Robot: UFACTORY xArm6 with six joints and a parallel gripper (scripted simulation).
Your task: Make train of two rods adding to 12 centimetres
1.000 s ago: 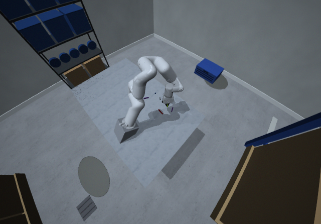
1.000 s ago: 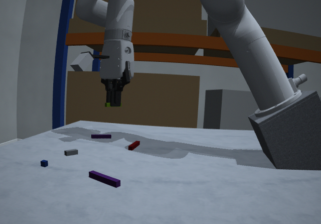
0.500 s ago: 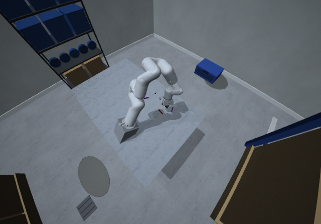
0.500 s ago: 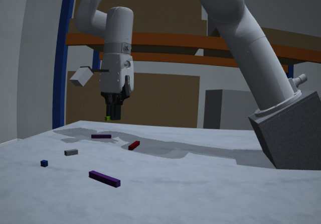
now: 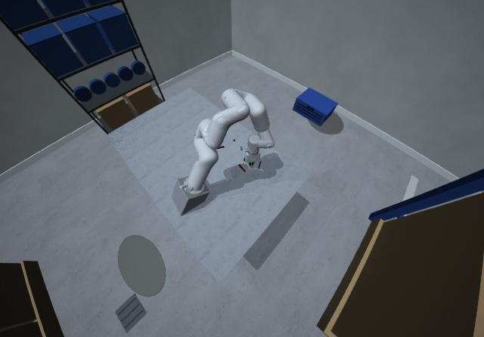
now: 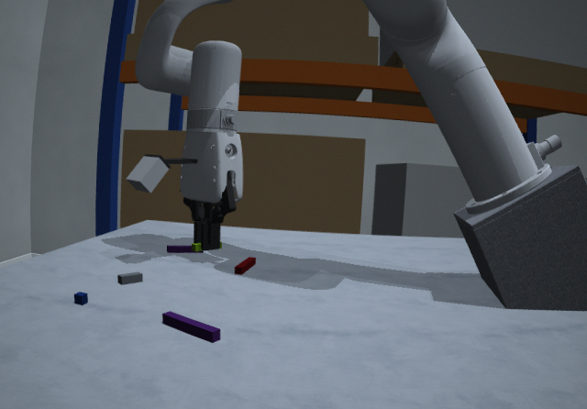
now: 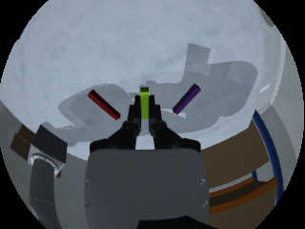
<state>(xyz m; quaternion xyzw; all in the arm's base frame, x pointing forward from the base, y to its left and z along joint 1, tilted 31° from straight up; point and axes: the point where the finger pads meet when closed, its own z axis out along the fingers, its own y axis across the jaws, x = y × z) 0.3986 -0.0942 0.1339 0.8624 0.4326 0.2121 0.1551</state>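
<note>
My gripper (image 6: 206, 243) is shut on a lime rod (image 7: 145, 103) and holds it down at the table top. The rod's end shows under the fingers in the exterior view (image 6: 196, 246). A red rod (image 6: 245, 265) lies to one side of it, left of the fingers in the wrist view (image 7: 103, 105). A purple rod (image 6: 179, 248) lies on the other side, its near end close to the lime rod; it also shows in the wrist view (image 7: 187, 98). In the top view the gripper (image 5: 251, 165) stands over these rods.
A second purple rod (image 6: 191, 326), a grey rod (image 6: 129, 278) and a small blue rod (image 6: 81, 297) lie apart on the table nearer the exterior view. The arm's base (image 6: 526, 234) stands at the right.
</note>
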